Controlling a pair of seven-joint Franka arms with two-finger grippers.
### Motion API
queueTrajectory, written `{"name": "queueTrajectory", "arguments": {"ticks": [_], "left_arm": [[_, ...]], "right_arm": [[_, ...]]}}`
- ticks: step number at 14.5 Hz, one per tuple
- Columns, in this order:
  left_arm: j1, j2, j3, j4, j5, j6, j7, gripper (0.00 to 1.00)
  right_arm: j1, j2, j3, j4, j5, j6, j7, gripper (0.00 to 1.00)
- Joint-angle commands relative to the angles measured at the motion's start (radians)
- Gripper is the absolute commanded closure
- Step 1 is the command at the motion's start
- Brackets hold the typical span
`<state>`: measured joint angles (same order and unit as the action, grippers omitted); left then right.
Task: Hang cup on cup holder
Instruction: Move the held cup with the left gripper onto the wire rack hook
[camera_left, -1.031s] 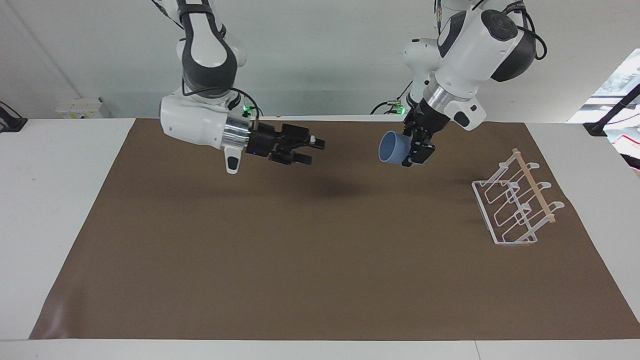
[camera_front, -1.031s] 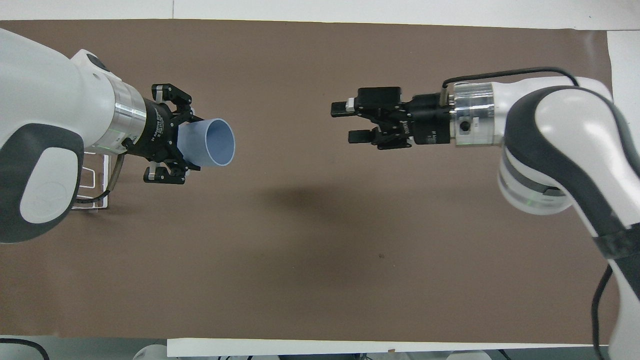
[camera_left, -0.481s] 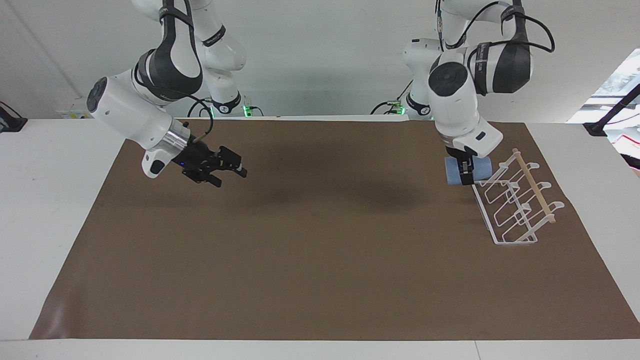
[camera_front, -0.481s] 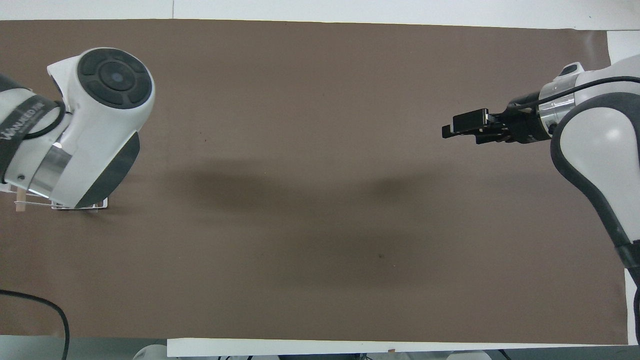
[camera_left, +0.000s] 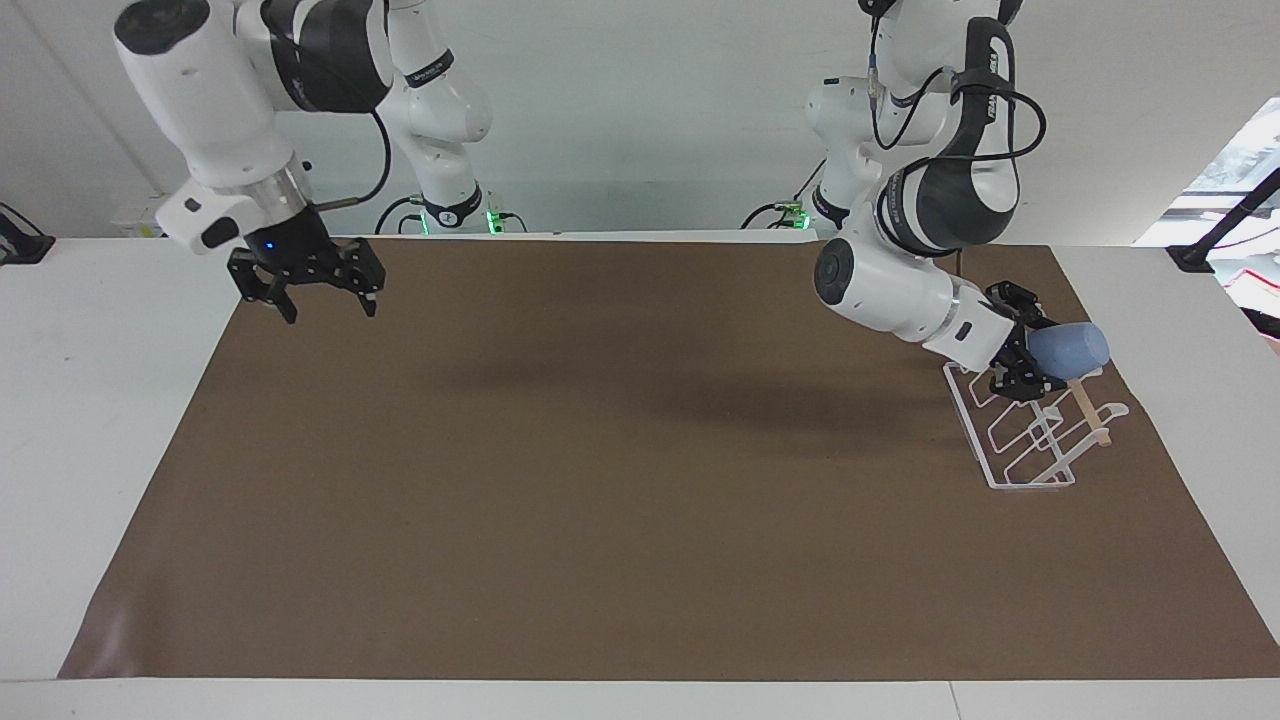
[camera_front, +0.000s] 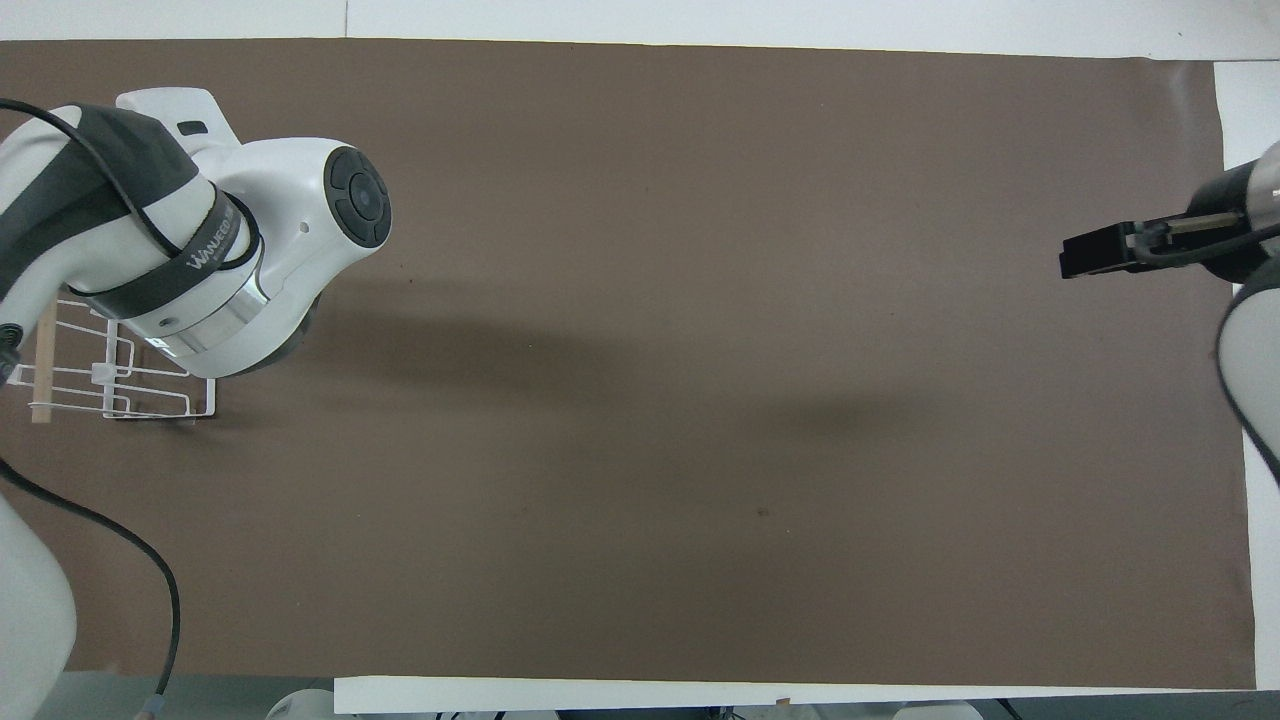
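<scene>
Cup (camera_left: 1070, 348), light blue, lies on its side in the air, pinched between the jaws of the left gripper (camera_left: 1030, 345) over the end of the holder (camera_left: 1030, 425) farther from the robots. It seems to sit on or above the wooden rod (camera_left: 1092, 410) across the holder's top, though whether it touches the rod or a prong is hard to tell. The holder stands on the brown mat (camera_left: 620, 480) toward the left arm's end of the table (camera_left: 90, 420). In the overhead view the left arm hides the cup and its gripper; only part of the holder (camera_front: 110, 385) shows there. The right gripper (camera_left: 318, 290) hangs with its jaws spread over the mat's side edge at the right arm's end, well apart from the holder; in the overhead view it shows with part of its arm.
</scene>
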<state>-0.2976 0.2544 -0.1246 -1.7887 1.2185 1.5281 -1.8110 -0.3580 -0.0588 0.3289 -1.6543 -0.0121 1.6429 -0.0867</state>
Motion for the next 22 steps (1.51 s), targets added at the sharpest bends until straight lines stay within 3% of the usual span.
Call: {"name": "queueTrajectory", "arguments": {"ticks": [1,5,7,8,10,11,14,17,18,20,22], "left_arm": [[0.003,0.121,-0.001,0.098,0.103,-0.078,-0.036,1.0],[0.018,0.167,0.0,0.078,0.179,-0.118,-0.122,1.0],[0.02,0.16,0.0,0.008,0.197,-0.126,-0.186,1.0],[0.025,0.158,0.0,-0.006,0.2,-0.128,-0.2,1.0],[0.025,0.158,-0.001,-0.017,0.2,-0.128,-0.215,1.0],[0.026,0.158,0.0,-0.047,0.202,-0.128,-0.241,1.0],[0.028,0.158,-0.001,-0.067,0.203,-0.126,-0.268,1.0],[0.028,0.158,-0.003,-0.074,0.202,-0.121,-0.304,0.98],[0.031,0.158,-0.003,-0.075,0.202,-0.115,-0.306,0.91],[0.034,0.16,-0.004,-0.067,0.2,-0.099,-0.306,0.42],[0.046,0.164,-0.003,-0.054,0.202,-0.072,-0.304,0.11]], "right_arm": [[-0.032,0.033,0.015,0.149,-0.078,-0.144,0.01,0.0],[-0.016,0.033,0.022,0.157,-0.125,-0.212,0.004,0.0],[-0.007,0.036,0.012,0.159,-0.108,-0.245,0.004,0.0],[0.066,0.034,-0.045,0.16,-0.104,-0.248,0.005,0.0],[0.308,0.031,-0.306,0.159,-0.101,-0.25,0.004,0.0],[0.365,0.03,-0.37,0.156,-0.095,-0.253,0.005,0.0],[0.476,0.025,-0.465,0.146,-0.095,-0.259,0.01,0.0],[0.495,0.025,-0.496,0.145,-0.095,-0.258,0.008,0.0],[0.496,0.024,-0.501,0.143,-0.094,-0.259,0.007,0.0],[0.484,0.024,-0.495,0.137,-0.086,-0.261,0.004,0.0],[0.482,0.022,-0.496,0.136,-0.074,-0.259,0.002,0.0]]}}
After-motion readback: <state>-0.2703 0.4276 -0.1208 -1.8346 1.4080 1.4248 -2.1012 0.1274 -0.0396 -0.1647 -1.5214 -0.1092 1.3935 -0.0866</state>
